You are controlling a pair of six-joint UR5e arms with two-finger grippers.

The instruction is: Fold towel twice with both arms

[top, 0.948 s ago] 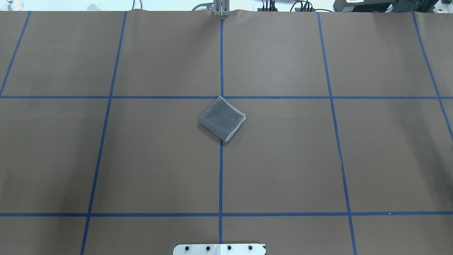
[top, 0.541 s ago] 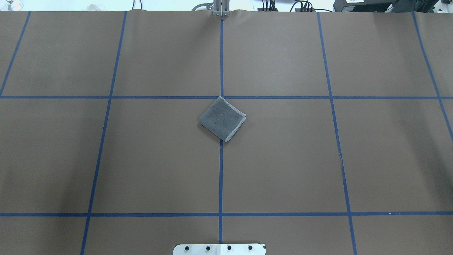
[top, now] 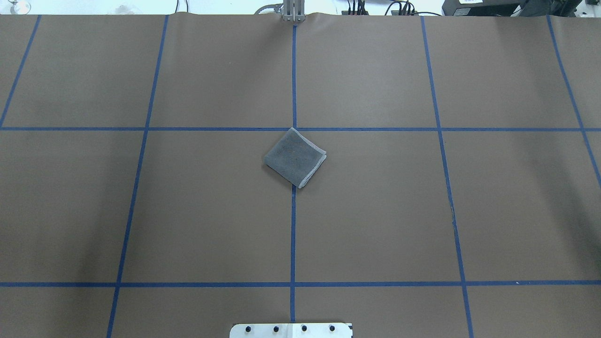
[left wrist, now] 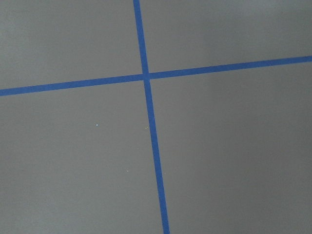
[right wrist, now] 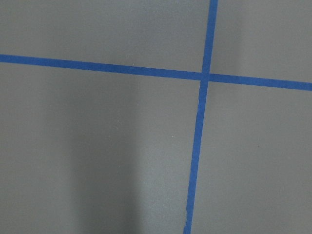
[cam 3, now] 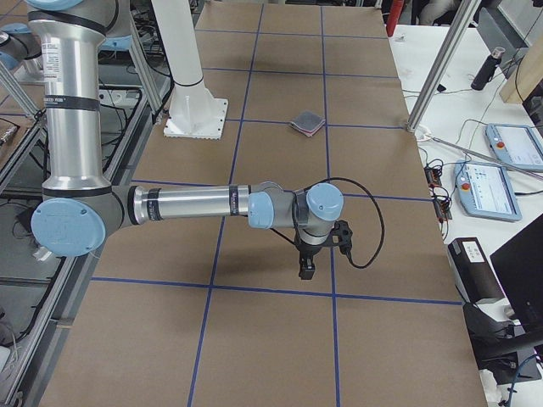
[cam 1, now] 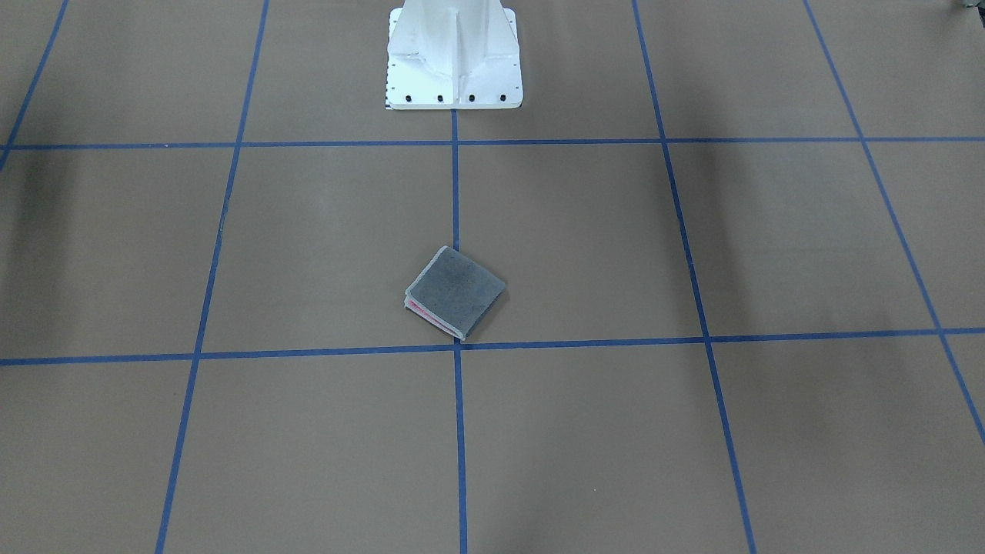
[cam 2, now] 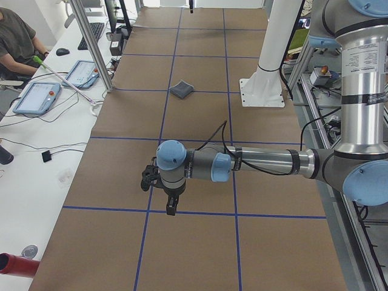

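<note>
The towel (top: 295,158) lies folded into a small square at the table's centre, dark grey face up with light grey edging, turned like a diamond. A sliver of pink shows between its layers at one edge in the front-facing view (cam 1: 455,292). Neither arm appears in the overhead or front-facing views. The left gripper (cam 2: 171,209) hangs well above the table far from the towel (cam 2: 181,90), near the table's left end. The right gripper (cam 3: 305,271) hangs likewise near the right end, far from the towel (cam 3: 307,124). I cannot tell whether either is open or shut. Both wrist views show only brown table and blue tape.
The white pedestal base (cam 1: 454,61) stands behind the towel on the robot's side. A side bench holds tablets (cam 2: 36,97), cables and a red cylinder (cam 2: 15,265), with a seated person (cam 2: 15,42) beside it. Metal posts (cam 3: 437,76) stand at the table's far edge.
</note>
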